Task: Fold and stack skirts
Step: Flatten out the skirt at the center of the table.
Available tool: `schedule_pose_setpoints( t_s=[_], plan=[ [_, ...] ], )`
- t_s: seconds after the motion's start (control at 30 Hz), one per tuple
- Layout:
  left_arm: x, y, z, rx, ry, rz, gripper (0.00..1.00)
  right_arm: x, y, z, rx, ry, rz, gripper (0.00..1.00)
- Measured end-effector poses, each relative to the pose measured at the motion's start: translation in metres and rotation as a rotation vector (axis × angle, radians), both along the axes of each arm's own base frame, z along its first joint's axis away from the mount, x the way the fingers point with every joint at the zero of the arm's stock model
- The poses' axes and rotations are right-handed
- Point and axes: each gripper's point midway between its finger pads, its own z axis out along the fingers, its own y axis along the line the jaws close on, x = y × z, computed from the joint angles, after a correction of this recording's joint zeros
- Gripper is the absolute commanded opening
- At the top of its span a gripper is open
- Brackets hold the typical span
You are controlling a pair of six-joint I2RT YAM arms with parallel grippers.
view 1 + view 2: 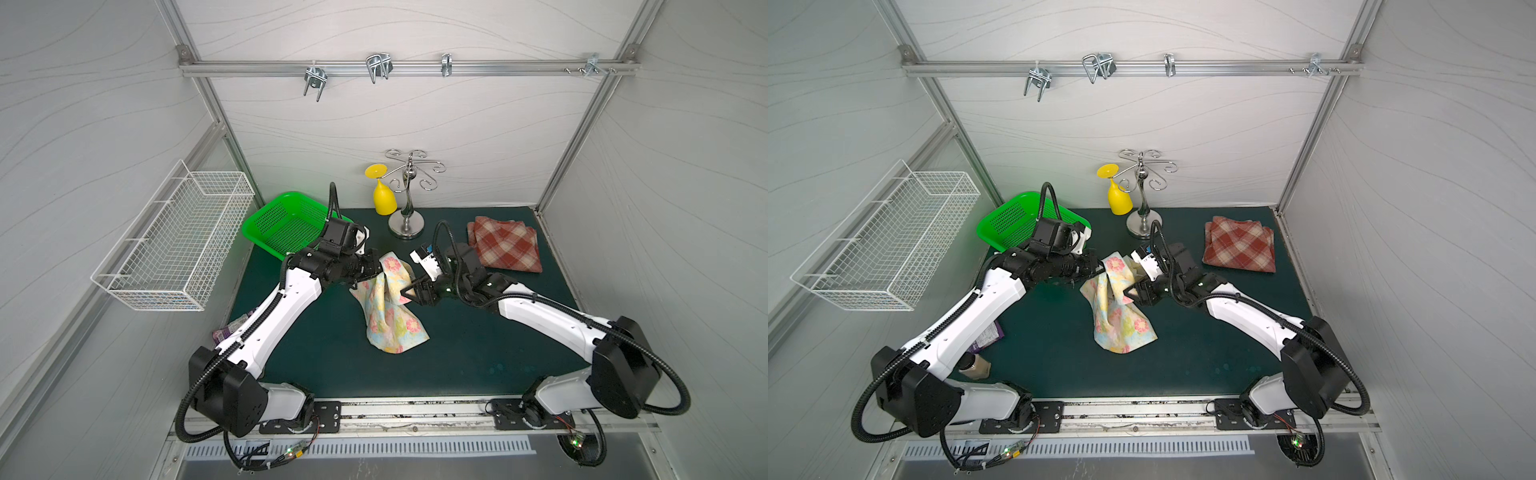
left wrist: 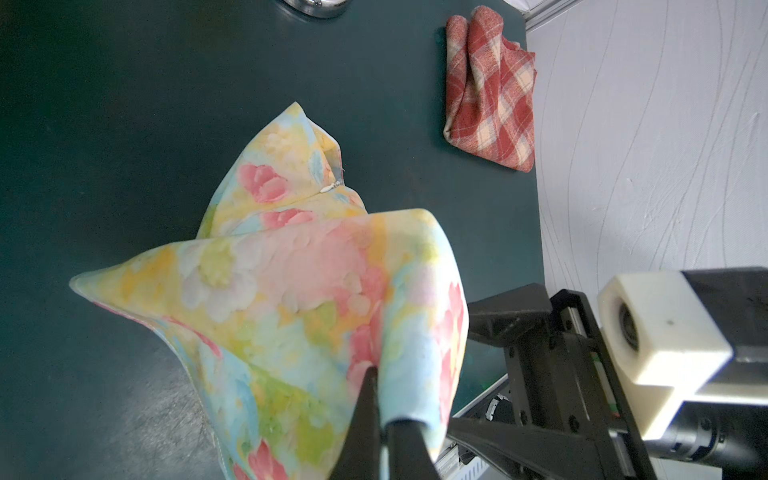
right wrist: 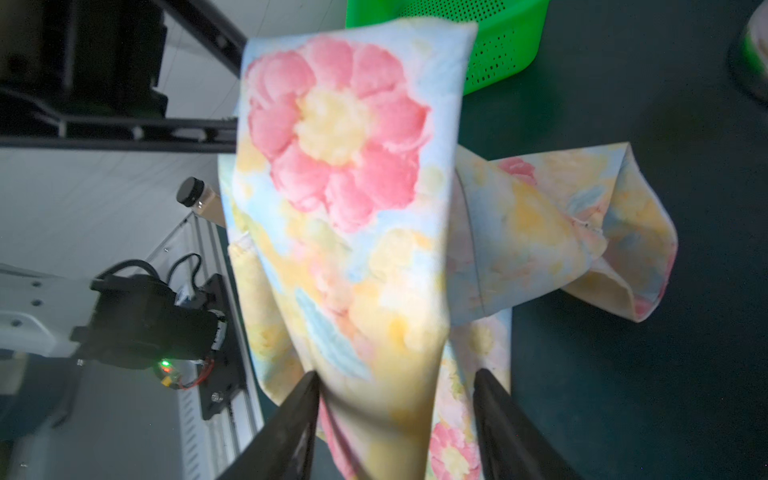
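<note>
Left claw (image 2: 380, 374): clamped tight on an upper edge of the thin pale yellow-blue skirt with pink flowers (image 1: 388, 316), holding that edge up off the dark green worktop (image 1: 478, 332). The lower cloth rests bunched mid-worktop.
Right claw (image 3: 395, 378): jaws part-way apart, straddling a hanging fold of the same skirt. No pinch visible.
Plaid skirt: thick red-brown and cream plaid skirt (image 1: 505, 245) lies folded at the far right corner, well apart from both claws.
Risk 1: right claw bites mid-fold rather than a hem corner, so the skirt spreads skewed and the fold comes out crooked.
Risk 2: it takes several layers at once, so the cloth won't open out when pulled apart.
Risk 3: thin fabric slips from the left pinch under tension and the skirt drops in a heap.
Risk 4: claws sit near each other, so fingers could collide if either drifts inward.
</note>
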Motion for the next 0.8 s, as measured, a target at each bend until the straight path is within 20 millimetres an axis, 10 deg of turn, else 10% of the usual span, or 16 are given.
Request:
schedule_pose_setpoints(
  t_s=[0.3, 0.8],
  plan=[
    [0.001, 0.002, -0.001, 0.009, -0.004, 0.009, 0.00, -0.005, 0.004, 0.001, 0.012, 0.025, 0.033, 0.00],
    [-0.009, 0.015, 0.015, 0.026, -0.071, 0.038, 0.49, 0.039, -0.054, 0.114, -0.141, -0.248, -0.195, 0.00]
  ],
)
